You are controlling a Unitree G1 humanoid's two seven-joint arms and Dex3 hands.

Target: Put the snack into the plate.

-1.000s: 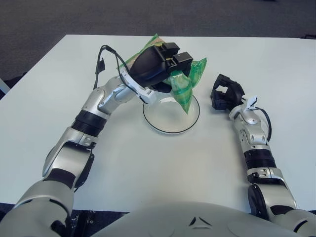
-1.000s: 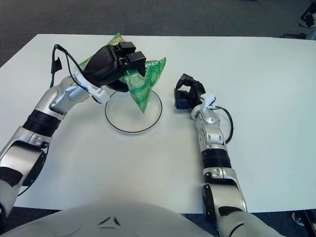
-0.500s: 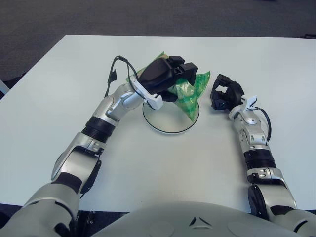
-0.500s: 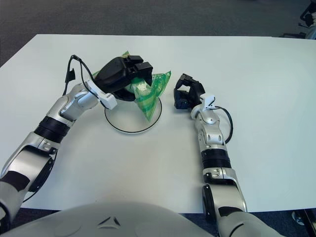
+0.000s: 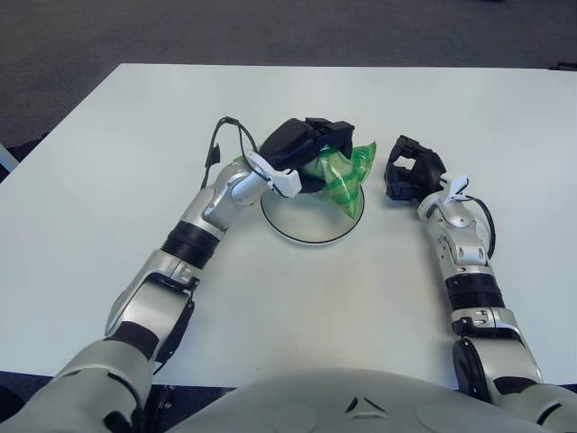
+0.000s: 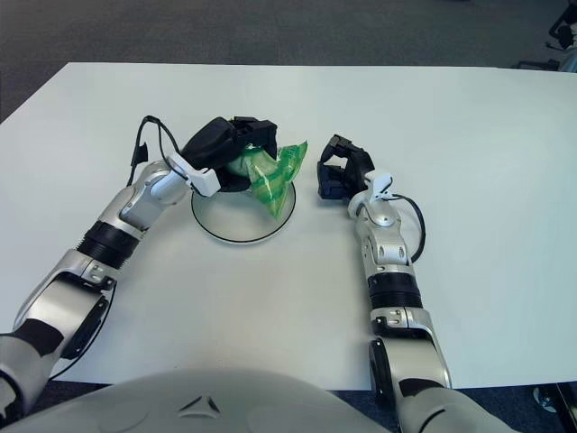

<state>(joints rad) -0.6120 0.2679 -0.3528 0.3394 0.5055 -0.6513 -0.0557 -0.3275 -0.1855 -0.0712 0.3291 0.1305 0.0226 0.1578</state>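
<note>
Setting: white table (image 5: 297, 298) on dark grey carpet (image 5: 270, 27), seen from above.

Change from the earlier pictures: one second before, the left hand held the snack raised above the plate, the bag hanging with its lower corner clear of the dish. Half a second before, hand and bag had dropped lower. At this moment the hand had come down to the far rim of the plate and the bag's lower end lay on the dish. The forearm had also reached further in over the table. The right hand and the plate showed no shift across all three moments.

Items, left to right:

1. Left hand (image 5: 302, 149): black, at the far left side of the plate, fingers curled over the top of the snack and gripping it.

2. Plate (image 5: 302, 236): round, clear, dark-rimmed, flat on the table. Contents: the lower part of the snack, on the right half of the dish; the near half was bare.

3. Snack (image 5: 341, 171): green translucent bag, tilted, upper end under the left hand's fingers, lower corner down at the plate's right rim. Whether it overhung the rim could not be told.

4. Right hand (image 5: 410, 170): black, just right of the plate and apart from it, fingers curled inward, holding nothing.
</note>
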